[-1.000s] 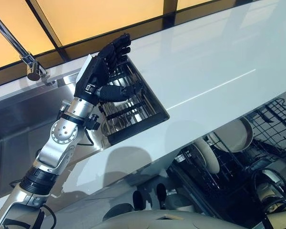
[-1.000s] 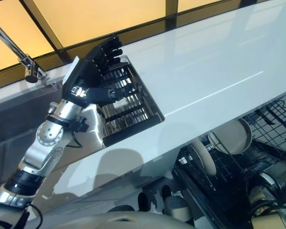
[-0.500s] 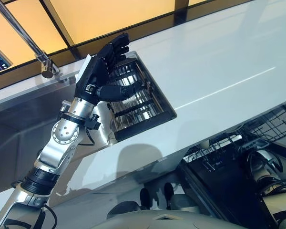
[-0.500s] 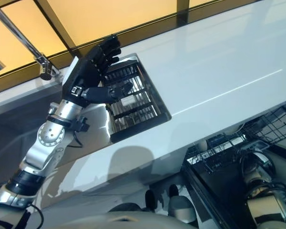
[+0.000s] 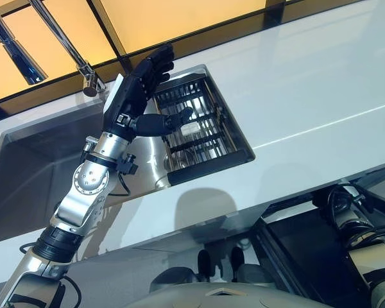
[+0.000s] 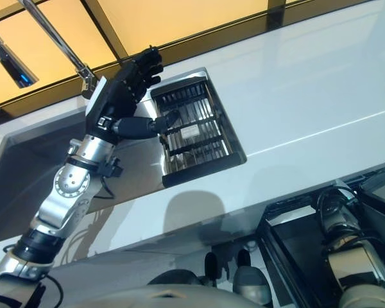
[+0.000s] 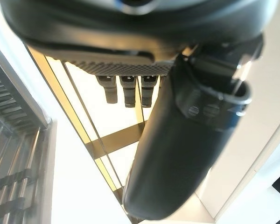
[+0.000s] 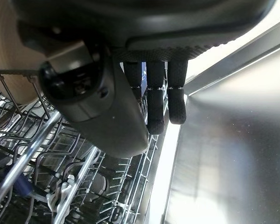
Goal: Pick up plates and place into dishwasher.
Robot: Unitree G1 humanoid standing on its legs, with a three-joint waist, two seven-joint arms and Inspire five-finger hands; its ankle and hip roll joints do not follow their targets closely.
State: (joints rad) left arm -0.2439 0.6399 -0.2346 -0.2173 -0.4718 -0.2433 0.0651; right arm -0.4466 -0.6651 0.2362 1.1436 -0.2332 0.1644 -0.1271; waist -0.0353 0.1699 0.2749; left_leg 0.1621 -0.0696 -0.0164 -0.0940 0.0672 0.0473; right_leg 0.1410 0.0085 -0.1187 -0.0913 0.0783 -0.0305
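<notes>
1. Left eye view: dark left hand (image 5: 136,90) upper left, fingers straight, empty, above the steel slatted sink rack (image 5: 205,131).
2. Right wrist view: dark right hand (image 8: 151,93) relaxed, empty, over the wire dishwasher rack (image 8: 51,154); beige round plate (image 8: 9,60) stands upper left.

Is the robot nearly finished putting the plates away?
Partly, it seems. One beige plate already stands in the dishwasher rack, beside the closed right hand, which holds nothing. The left hand is open, raised above the drying rack set into the white counter. No plate is being carried. I see no other plate waiting, so I can't tell how many are left.
</notes>
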